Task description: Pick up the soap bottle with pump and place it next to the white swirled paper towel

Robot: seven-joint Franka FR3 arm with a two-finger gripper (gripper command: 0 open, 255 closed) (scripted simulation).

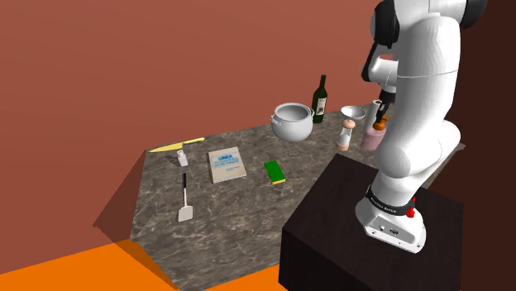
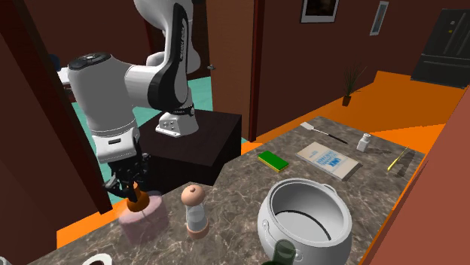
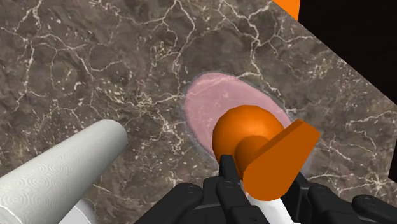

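The soap bottle (image 2: 143, 220) has a pale pink body and an orange pump (image 3: 261, 143). It stands upright at the near end of the marble counter (image 1: 231, 215), close beside the stand; whether its base touches the counter I cannot tell. My gripper (image 2: 134, 188) comes straight down onto it and is shut on the pump's neck, with a black finger (image 3: 226, 170) pressed against the orange ball. From the shoulder, the gripper (image 1: 380, 112) and bottle (image 1: 376, 136) are partly hidden behind the arm. The white swirled paper towel roll (image 3: 57, 172) stands upright just beside the bottle.
A white grinder with a tan top (image 2: 196, 211) stands next to the bottle, then a white pot (image 2: 305, 218) and a dark green wine bottle (image 1: 319, 97). Farther along lie a green sponge (image 1: 275, 171), a book (image 1: 226, 164), a spatula (image 1: 184, 202) and a small shaker (image 1: 183, 156).
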